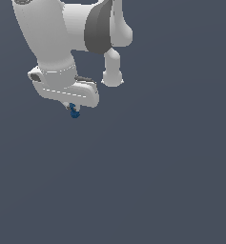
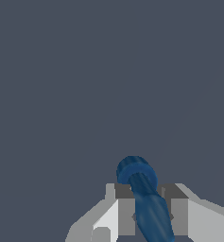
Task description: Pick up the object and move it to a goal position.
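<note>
The object (image 1: 74, 112) is a tiny dark-blue elongated piece that sticks out under the white gripper (image 1: 71, 108) in the upper part of the exterior view's left. In the wrist view the object (image 2: 144, 198) lies between the two grey fingers (image 2: 126, 212), rounded end (image 2: 134, 171) pointing away from the hand. The gripper (image 2: 149, 208) is shut on it. Part of the object is hidden by the hand in the exterior view.
The white arm (image 1: 62, 33) fills the upper part of the exterior view's left, with a dark joint band (image 1: 99, 31) and a link end (image 1: 112, 76). A plain dark grey-blue surface (image 1: 157, 181) lies around.
</note>
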You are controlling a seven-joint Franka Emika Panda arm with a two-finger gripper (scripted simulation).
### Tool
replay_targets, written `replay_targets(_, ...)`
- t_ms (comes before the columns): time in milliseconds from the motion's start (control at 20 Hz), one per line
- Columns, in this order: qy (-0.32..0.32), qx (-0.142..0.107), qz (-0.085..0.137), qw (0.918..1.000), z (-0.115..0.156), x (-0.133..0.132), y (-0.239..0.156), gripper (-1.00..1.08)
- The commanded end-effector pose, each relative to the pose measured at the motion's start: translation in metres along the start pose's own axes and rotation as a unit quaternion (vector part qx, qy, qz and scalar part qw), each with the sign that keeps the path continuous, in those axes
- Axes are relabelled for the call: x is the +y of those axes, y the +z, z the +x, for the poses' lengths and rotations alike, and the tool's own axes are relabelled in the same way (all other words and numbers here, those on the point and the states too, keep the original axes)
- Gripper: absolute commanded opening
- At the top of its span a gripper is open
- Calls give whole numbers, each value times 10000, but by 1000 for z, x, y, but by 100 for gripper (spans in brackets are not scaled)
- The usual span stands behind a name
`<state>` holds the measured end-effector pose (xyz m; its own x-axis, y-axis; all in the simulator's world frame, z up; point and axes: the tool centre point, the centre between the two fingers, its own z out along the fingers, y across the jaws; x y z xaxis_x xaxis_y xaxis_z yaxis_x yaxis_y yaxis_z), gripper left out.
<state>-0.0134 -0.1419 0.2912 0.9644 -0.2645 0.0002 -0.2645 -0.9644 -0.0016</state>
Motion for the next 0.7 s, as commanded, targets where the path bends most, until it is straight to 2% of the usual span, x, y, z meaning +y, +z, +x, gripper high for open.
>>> replay_targets(0,1,-3,0,10000,-7,9,-30,-100)
replay_targets(350,0,-2,-4,10000,-20,31,-104,-100)
replay_targets(650,-2,-2,-6,10000,-26,44,-147,-100)
